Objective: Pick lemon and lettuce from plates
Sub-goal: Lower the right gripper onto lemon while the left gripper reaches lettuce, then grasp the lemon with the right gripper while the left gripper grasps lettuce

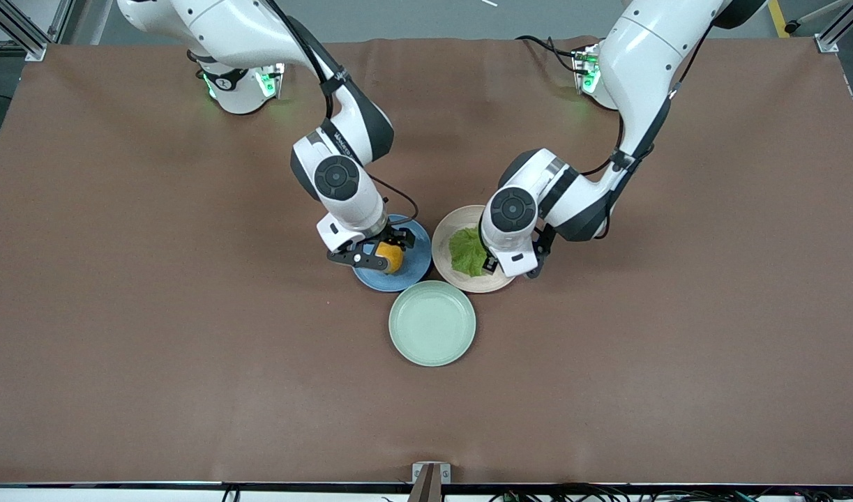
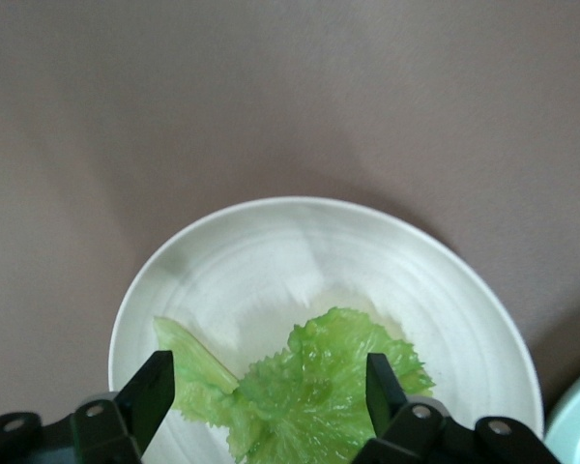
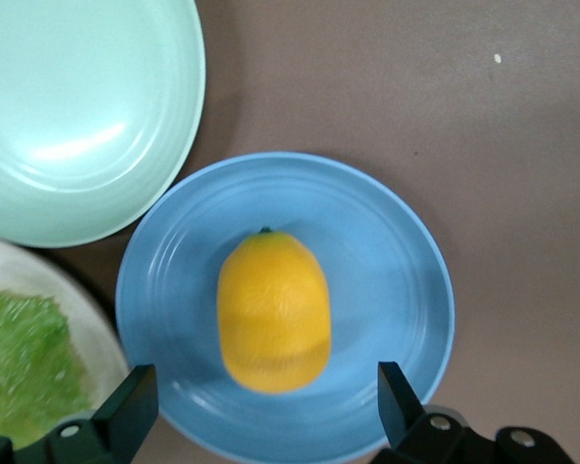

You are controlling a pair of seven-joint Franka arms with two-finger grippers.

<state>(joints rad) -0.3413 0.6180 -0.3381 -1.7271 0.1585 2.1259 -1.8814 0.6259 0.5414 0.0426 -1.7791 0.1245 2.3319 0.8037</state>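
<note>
You are looking at a brown surface (image 1: 119, 314) that is carrying three plates grouped near its middle. The pale mint-green plate (image 1: 432, 323) is lying nearest the front camera and is holding nothing. Just beside it, toward the right arm's end, the blue plate (image 1: 412, 268) is sitting farther from the camera; toward the left arm's end, the beige-cream plate (image 1: 446, 240) is sitting beside the blue one, their rims close together.

The lettuce (image 1: 467, 252) is lying flat on the beige-cream plate, its crinkled green leaf covering roughly half of the plate. The lemon (image 1: 390, 256) is resting on its side near the middle of the blue plate.

Your right gripper (image 1: 379, 254) is hanging over the blue plate, jaws spread wide; in the right wrist view the two fingertips (image 3: 130, 401) are standing apart with the lemon (image 3: 274, 309) between them and neither one touching it.

Your left gripper (image 1: 499, 263) is hanging over the beige-cream plate, jaws likewise spread; in the left wrist view the fingertips (image 2: 157, 385) are flanking the lettuce (image 2: 314, 391), and you cannot tell whether they are touching the leaf.
</note>
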